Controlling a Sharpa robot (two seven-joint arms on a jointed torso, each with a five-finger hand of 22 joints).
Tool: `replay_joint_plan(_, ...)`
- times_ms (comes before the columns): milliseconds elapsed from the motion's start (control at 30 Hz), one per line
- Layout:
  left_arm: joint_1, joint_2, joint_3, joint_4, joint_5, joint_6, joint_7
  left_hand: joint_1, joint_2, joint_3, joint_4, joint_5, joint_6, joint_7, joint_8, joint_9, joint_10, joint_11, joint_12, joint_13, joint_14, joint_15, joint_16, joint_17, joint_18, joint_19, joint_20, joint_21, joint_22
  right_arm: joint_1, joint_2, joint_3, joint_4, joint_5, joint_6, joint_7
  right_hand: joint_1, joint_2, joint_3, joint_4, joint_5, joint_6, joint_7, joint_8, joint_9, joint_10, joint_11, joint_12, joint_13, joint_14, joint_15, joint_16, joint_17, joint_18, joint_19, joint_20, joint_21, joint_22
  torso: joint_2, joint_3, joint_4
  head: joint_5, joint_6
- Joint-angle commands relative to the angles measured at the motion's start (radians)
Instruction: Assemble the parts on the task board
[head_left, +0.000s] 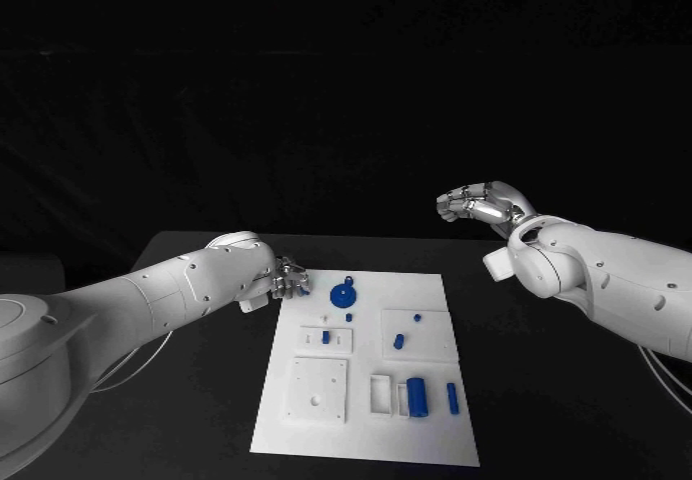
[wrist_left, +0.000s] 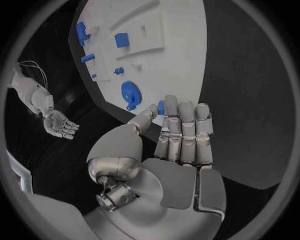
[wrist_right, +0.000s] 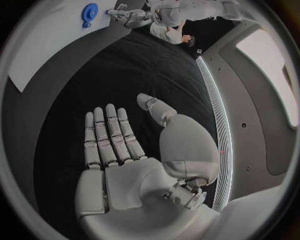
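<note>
A white task board (head_left: 368, 420) lies at the centre of a black table (head_left: 202, 400), with blue parts spread over it. The left hand (head_left: 286, 279) sits at the board's far left corner, about 11 o'clock from the board's middle. In the left wrist view its fingers (wrist_left: 184, 131) stand nearly straight and side by side, the thumb angled toward them, with a small blue part (wrist_left: 160, 107) showing between thumb tip and fingers; whether it is pinched or merely lies behind them cannot be told.

Just beside that hand, toward 3 o'clock, a round blue wheel (head_left: 343, 295) rests on the board's far edge. Near the board's middle, three small blue parts stand on white raised plates and a fourth directly on the board. At about 5 o'clock, a blue cylinder (head_left: 417, 396) lies next to a tray, with a slim blue bar (head_left: 451, 398) just beside it. A plain white square plate (head_left: 316, 388) sits at 7 o'clock.

The right hand (head_left: 480, 206) hangs in the air well apart from the board, off toward 1 o'clock. In its wrist view the palm is flat, fingers (wrist_right: 107, 135) stretched out and thumb apart, holding nothing.
</note>
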Motion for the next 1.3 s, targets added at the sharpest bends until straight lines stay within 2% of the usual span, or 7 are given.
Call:
replay_joint_plan(33,0.0,-0.02,0.001,0.032,0.068,-0.038,0.005,0.015,0.006,-0.002,-0.004,0.007,0.011,-0.001,0.002,-0.001,0.012,0.0,0.0,-0.002,0.01,-0.001,0.004,-0.002,-0.009,0.008,-0.075,-0.001,0.004,0.0,-0.003,0.0,0.001,-0.001,0.017,0.004,0.001,0.01,-0.006,0.0,0.007,0.01,0.012,0.006,-0.001,0.006,-0.001,-0.003,-0.002,-0.005,0.001,0.005,-0.001,-0.013,-0.005,0.0,-0.005,0.002,-0.001,0.0006,0.0008,-0.001,0.001)
replay_joint_plan(300,0.007,-0.106,0.002,0.168,0.122,-0.078,-0.008,0.014,0.009,-0.009,-0.004,0.022,0.027,-0.003,-0.004,-0.009,0.027,-0.002,-0.008,-0.007,0.018,-0.002,0.004,-0.003,-0.009,0.013,-0.076,-0.002,0.006,0.0,-0.008,0.0,0.002,-0.001,0.017,0.003,0.002,0.01,-0.006,0.0,0.007,0.01,0.012,0.006,-0.001,0.006,-0.001,-0.003,-0.002,-0.005,0.001,0.005,-0.002,-0.013,-0.005,0.0,-0.006,0.002,-0.002,0.0014,0.0037,0.002,0.003)
replay_joint_plan(800,0.009,-0.228,-0.006,0.427,-0.015,-0.146,-0.018,-0.012,0.01,-0.022,-0.008,0.048,0.064,-0.011,-0.02,-0.041,0.068,-0.009,-0.035,-0.018,0.039,-0.004,0.002,-0.009,-0.006,0.024,-0.078,-0.008,0.01,0.0,-0.009,0.0,0.001,-0.001,0.018,0.001,0.006,0.01,-0.004,-0.003,0.008,0.01,0.011,0.006,-0.002,0.007,-0.001,-0.003,-0.002,-0.006,0.001,0.007,-0.005,-0.013,-0.005,0.0,-0.008,0.004,-0.002,0.001,0.0022,0.022,0.002)
replay_joint_plan(1200,0.006,-0.287,-0.073,0.557,-0.136,-0.202,-0.046,-0.02,0.0,-0.015,-0.011,0.195,0.111,-0.024,-0.019,-0.068,0.113,-0.021,-0.041,-0.007,0.07,-0.011,0.013,-0.002,0.0,0.044,-0.085,0.002,0.018,-0.001,-0.012,0.0,-0.003,-0.002,0.045,-0.012,0.005,0.009,-0.004,-0.003,0.013,0.01,0.011,0.006,-0.002,0.007,-0.001,-0.003,-0.002,-0.007,0.001,0.008,-0.007,-0.013,-0.004,0.0,-0.01,0.005,-0.003,0.0006,0.0022,0.027,-0.01)
replay_joint_plan(1233,0.006,-0.294,-0.079,0.564,-0.144,-0.215,-0.05,-0.02,-0.004,-0.008,-0.011,0.193,0.116,-0.026,-0.018,-0.07,0.118,-0.023,-0.041,-0.005,0.074,-0.013,0.015,-0.001,0.002,0.048,-0.086,0.005,0.018,-0.001,-0.012,0.0,-0.004,-0.002,0.048,-0.015,0.005,0.009,-0.004,-0.002,0.014,0.011,0.011,0.006,-0.003,0.007,-0.001,-0.003,-0.002,-0.007,0.001,0.008,-0.008,-0.013,-0.004,0.001,-0.01,0.005,-0.002,0.0006,0.0015,0.028,-0.01)
replay_joint_plan(1267,0.006,-0.298,-0.085,0.571,-0.146,-0.224,-0.053,0.026,-0.056,0.107,0.004,0.045,0.124,-0.03,-0.015,-0.071,0.124,-0.029,-0.043,-0.004,0.08,-0.019,0.015,0.0,0.009,0.054,-0.09,0.001,0.013,-0.001,-0.012,0.0,-0.005,-0.002,0.048,-0.015,0.004,0.009,-0.005,-0.002,0.015,0.011,0.011,0.007,-0.003,0.008,-0.001,-0.003,-0.002,-0.007,0.001,0.008,-0.008,-0.013,-0.004,0.001,-0.011,0.006,-0.002,0.0007,0.0013,0.029,-0.009)
replay_joint_plan(1300,0.006,-0.302,-0.087,0.576,-0.147,-0.232,-0.056,-0.01,-0.064,0.168,0.004,0.014,0.132,-0.03,-0.017,-0.079,0.134,-0.027,-0.047,-0.003,0.09,-0.017,0.012,-0.001,0.003,0.068,-0.088,0.002,0.011,-0.001,-0.011,0.0,-0.006,-0.003,0.047,-0.015,0.003,0.009,-0.006,-0.001,0.016,0.012,0.011,0.007,-0.003,0.008,-0.002,-0.003,-0.002,-0.009,0.0,0.007,-0.009,-0.014,-0.005,0.001,-0.012,0.006,-0.002,0.0008,0.0014,0.03,-0.009)
